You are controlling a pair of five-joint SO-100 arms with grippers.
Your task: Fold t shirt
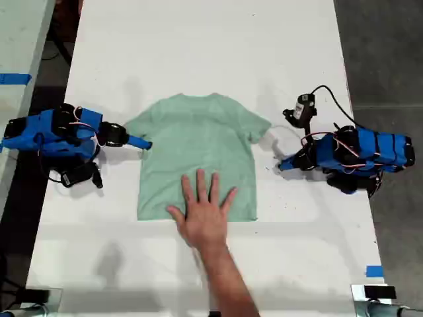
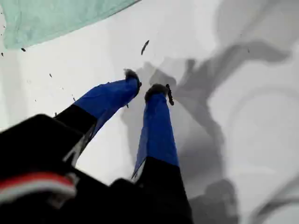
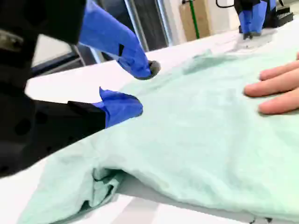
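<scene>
The pale mint-green t shirt (image 1: 198,139) lies flat on the white table (image 1: 198,46), neck toward the far edge. A person's hand (image 1: 201,211) presses flat on its lower half; the hand's fingers (image 3: 275,88) also show in the second wrist view. My second gripper (image 1: 145,143) (image 3: 140,88) is at the exterior view's left, open, with its jaws just above the sleeve of the t shirt (image 3: 201,140). My first gripper (image 1: 281,165) (image 2: 144,83) is at the exterior view's right on bare table, shut with nothing in it. The t shirt (image 2: 56,18) lies a short way beyond it.
Blue tape (image 1: 375,271) marks the table's near corner at the exterior view's right. More blue tape (image 1: 14,78) sits on a neighbouring surface at that view's left. A black cable (image 1: 330,96) loops behind the first arm. Dark specks (image 2: 145,46) dot the table.
</scene>
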